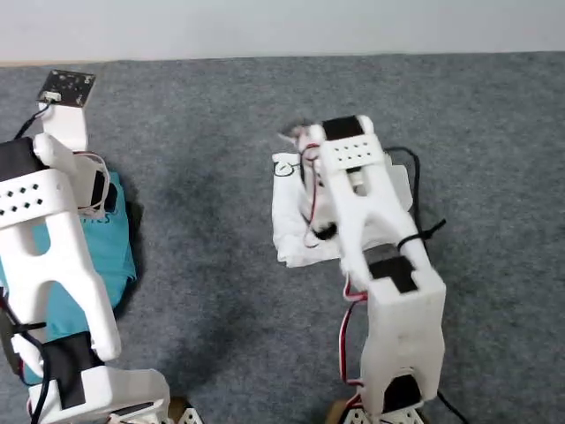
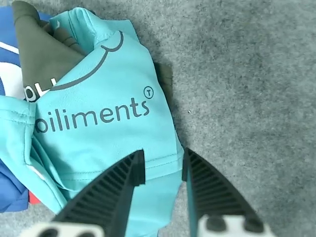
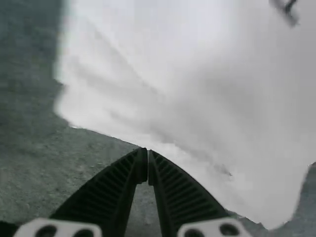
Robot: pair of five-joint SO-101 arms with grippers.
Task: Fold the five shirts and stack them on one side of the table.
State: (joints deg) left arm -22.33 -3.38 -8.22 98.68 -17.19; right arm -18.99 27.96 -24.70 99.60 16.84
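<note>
Looking down on the grey table (image 1: 203, 177), we see the stack of shirts at the nine o'clock edge. The teal shirt (image 2: 98, 123) lies on top, its printed side up. Under it, a dark shirt (image 2: 39, 54) and a blue shirt (image 2: 10, 187) stick out. The left arm (image 1: 53, 256) stands over this stack. The left gripper (image 2: 163, 163) hangs well above the teal shirt's hem, where the cloth meets the bare table. Its jaws are parted with a clear gap between them, and nothing is held.

The white shirt (image 1: 296, 221) lies apart from the stack, near the middle of the table and a little toward three o'clock. It is a rumpled, roughly folded bundle with a small dark mark near its eleven o'clock corner. The right arm (image 1: 388, 283) reaches over it from six o'clock and covers much of it. The right gripper (image 3: 147, 158) sits at the edge of the white cloth with its jaws pressed together. We cannot tell whether any fabric is pinched between them.
</note>
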